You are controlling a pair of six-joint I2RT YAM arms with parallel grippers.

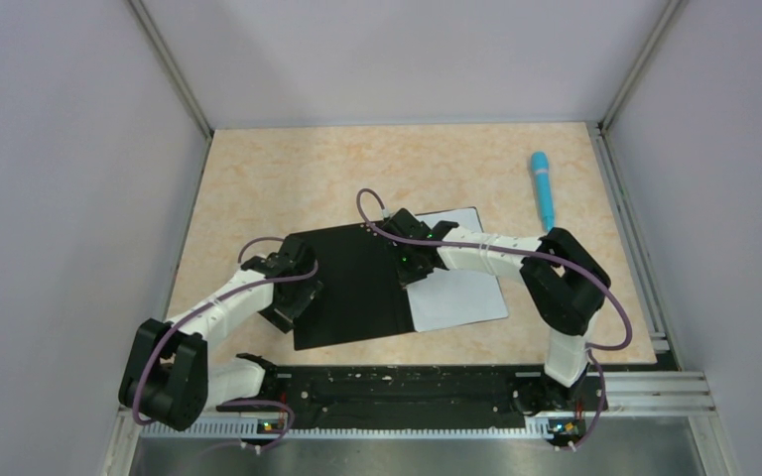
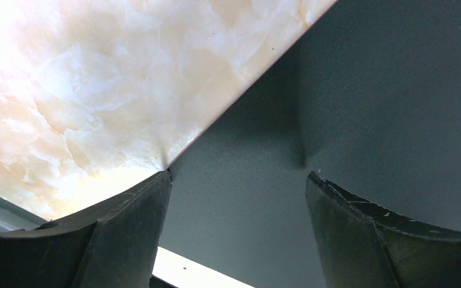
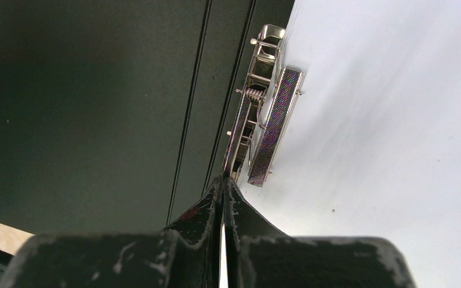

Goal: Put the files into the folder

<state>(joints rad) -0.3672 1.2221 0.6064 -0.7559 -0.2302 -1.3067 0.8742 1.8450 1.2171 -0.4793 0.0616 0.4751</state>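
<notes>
The folder (image 1: 357,288) lies open on the table, black inside up. A white paper sheet (image 1: 461,297) lies on its right half, beside a metal clip (image 3: 264,126) next to the spine. My left gripper (image 1: 303,288) is open at the folder's left edge. In the left wrist view its fingers straddle the black cover (image 2: 336,90), the left fingertip (image 2: 156,186) at the cover's edge. My right gripper (image 1: 407,266) is shut, its tips (image 3: 223,180) at the near end of the clip, between the black inside (image 3: 96,108) and the paper (image 3: 396,120). Nothing shows between its fingers.
A thick blue flashlight-like object lies at the back right of the marbled table (image 1: 258,178). Grey walls enclose the table on three sides. The black base rail (image 1: 397,392) runs along the near edge.
</notes>
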